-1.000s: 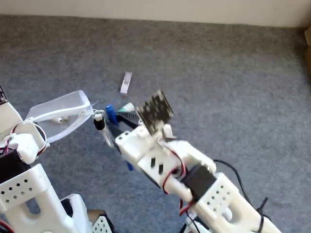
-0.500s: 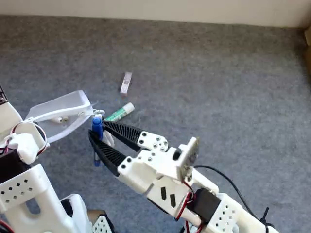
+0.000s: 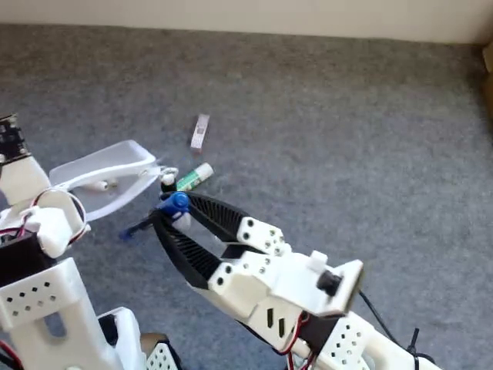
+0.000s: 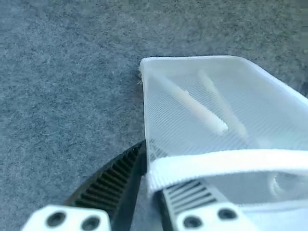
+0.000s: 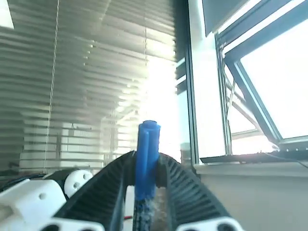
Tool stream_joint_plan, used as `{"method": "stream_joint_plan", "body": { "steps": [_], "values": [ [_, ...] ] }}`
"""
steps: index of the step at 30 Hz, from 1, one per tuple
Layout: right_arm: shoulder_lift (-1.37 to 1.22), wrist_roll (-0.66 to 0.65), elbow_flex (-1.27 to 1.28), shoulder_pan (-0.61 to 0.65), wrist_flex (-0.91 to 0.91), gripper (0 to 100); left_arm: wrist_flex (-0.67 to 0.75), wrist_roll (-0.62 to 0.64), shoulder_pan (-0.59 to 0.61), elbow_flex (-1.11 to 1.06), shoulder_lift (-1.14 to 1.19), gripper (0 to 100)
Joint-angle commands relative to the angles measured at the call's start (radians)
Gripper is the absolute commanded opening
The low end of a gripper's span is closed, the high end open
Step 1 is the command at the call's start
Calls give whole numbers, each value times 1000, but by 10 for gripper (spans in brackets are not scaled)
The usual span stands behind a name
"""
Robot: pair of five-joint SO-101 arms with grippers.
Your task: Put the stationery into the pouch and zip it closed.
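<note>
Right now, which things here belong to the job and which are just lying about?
Job: pouch in left hand; blue pen in right hand; green tube and small white stick on the carpet.
Not job: window and blinds behind.

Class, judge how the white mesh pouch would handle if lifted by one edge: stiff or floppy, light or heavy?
Probably light: the pouch is thin, see-through mesh. Likely floppy: it is fabric, pinched thin at its band by the left pincer.
</note>
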State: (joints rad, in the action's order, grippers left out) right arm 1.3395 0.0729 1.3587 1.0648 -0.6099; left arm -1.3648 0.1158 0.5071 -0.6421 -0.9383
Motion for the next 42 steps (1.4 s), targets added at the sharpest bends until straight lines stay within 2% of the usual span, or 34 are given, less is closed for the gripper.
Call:
{"method": "stream_joint_plan", "body": {
  "steps": [1,8,11,17,21,25,38,42],
  "values": [
    [19,9,1,5,-87,4,-58,6,-87,91,-19,5],
    [16,9,10,4,-94,4,-61,5,-122,91,-19,5],
    [5,11,5,-36,-91,4,-63,5,-122,90,-19,5],
    [-197,17,-19,-133,-134,4,-63,5,-120,88,-19,5],
    [-354,11,-35,-136,-309,4,-64,5,-117,88,-19,5],
    [-472,11,-38,-136,-397,4,-58,5,-116,70,-19,5],
    [-633,11,-96,-136,-449,4,-58,3,-116,68,-19,5],
    [-639,11,-90,-91,-443,4,-57,3,-116,68,-19,5]
  ]
}}
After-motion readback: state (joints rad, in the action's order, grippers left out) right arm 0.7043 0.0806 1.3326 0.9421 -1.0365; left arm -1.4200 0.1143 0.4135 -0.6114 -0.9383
